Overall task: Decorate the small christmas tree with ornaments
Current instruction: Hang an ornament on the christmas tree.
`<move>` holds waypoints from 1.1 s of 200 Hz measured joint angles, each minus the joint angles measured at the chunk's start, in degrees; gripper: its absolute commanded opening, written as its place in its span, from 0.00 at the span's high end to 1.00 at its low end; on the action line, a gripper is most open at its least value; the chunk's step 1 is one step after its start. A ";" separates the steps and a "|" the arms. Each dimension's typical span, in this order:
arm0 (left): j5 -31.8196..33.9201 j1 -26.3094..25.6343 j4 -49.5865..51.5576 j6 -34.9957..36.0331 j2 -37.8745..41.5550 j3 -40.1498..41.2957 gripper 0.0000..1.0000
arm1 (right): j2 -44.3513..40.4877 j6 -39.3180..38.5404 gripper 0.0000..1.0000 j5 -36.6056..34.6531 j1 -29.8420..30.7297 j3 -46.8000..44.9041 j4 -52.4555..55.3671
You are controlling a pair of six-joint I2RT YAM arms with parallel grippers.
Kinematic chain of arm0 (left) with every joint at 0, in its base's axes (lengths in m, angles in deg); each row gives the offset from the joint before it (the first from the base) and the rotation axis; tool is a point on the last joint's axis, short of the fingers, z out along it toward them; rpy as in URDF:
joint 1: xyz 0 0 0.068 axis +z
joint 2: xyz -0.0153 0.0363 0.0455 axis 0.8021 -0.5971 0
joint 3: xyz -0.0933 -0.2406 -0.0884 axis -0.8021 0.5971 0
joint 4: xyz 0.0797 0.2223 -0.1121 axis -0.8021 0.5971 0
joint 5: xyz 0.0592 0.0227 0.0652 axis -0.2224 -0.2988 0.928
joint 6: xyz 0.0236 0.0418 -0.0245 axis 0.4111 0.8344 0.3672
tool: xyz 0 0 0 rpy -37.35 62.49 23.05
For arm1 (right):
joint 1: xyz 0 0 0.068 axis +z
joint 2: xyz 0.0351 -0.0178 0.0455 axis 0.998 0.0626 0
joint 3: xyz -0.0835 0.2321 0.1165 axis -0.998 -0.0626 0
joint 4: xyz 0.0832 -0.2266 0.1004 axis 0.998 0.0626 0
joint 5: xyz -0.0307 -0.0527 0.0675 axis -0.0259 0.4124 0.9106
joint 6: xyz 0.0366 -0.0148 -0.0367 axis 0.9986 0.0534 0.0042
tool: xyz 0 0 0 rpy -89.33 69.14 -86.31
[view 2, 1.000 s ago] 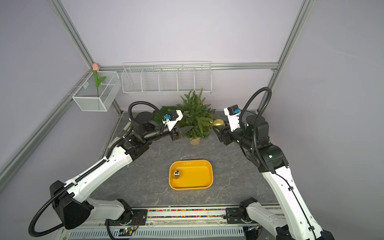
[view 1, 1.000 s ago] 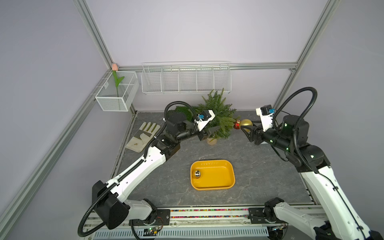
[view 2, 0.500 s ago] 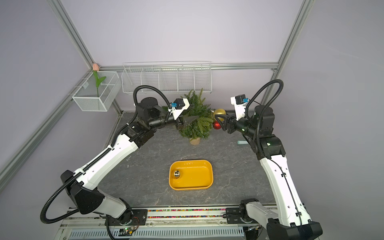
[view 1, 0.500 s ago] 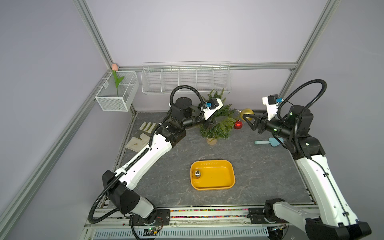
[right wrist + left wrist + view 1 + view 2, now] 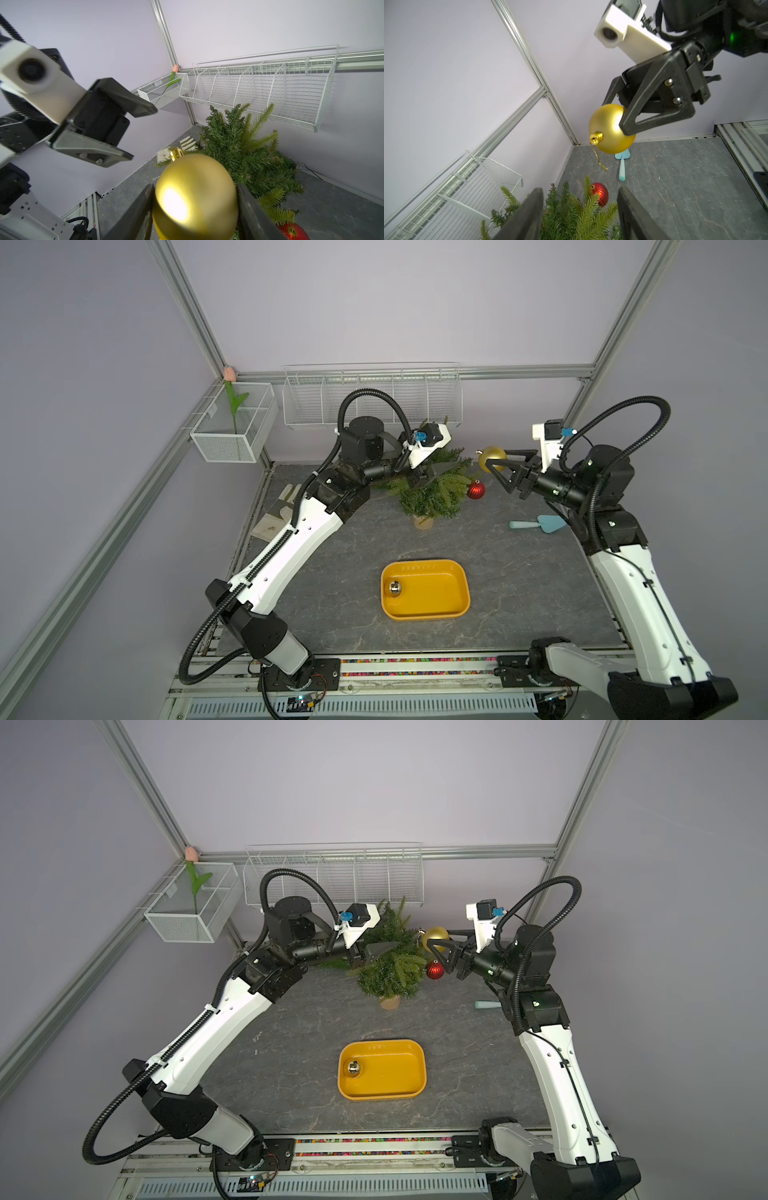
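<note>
In both top views the right gripper (image 5: 495, 460) pinches the matte gold bauble (image 5: 490, 454) just right of the small christmas tree (image 5: 432, 499), far centre. The left gripper (image 5: 432, 475) (half lost among needles) stands parted and empty. The shiny bauble (image 5: 395, 588) sits in the near yellow tray (image 5: 424, 616).

From the left wrist, a branch partly hides the red bauble (image 5: 600, 194).

From the right wrist, the picture's edge cuts off the gold bauble.

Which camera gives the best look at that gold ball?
The left wrist view: the gold bauble shows nearly whole, cap and string included. The right wrist view crops it; both top views show it small.
</note>
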 measured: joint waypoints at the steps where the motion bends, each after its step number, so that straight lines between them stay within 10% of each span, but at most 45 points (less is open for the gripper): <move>1: -0.07 0.00 0.07 0.00 -0.09 -0.04 0.42 | 0.00 0.07 0.52 0.11 0.00 0.00 -0.09; 95: -5.42 -2.29 6.95 0.13 -6.45 -4.68 0.51 | 0.00 5.22 0.53 6.73 0.00 -1.22 -7.30; 166: -4.79 -2.27 8.39 -1.95 -6.60 -9.22 0.75 | -0.04 4.52 0.54 7.65 0.00 -3.13 -7.04; 220: -4.83 -2.27 10.16 -1.84 -6.69 -9.22 0.66 | -0.44 4.39 0.55 7.63 0.00 -3.15 -6.86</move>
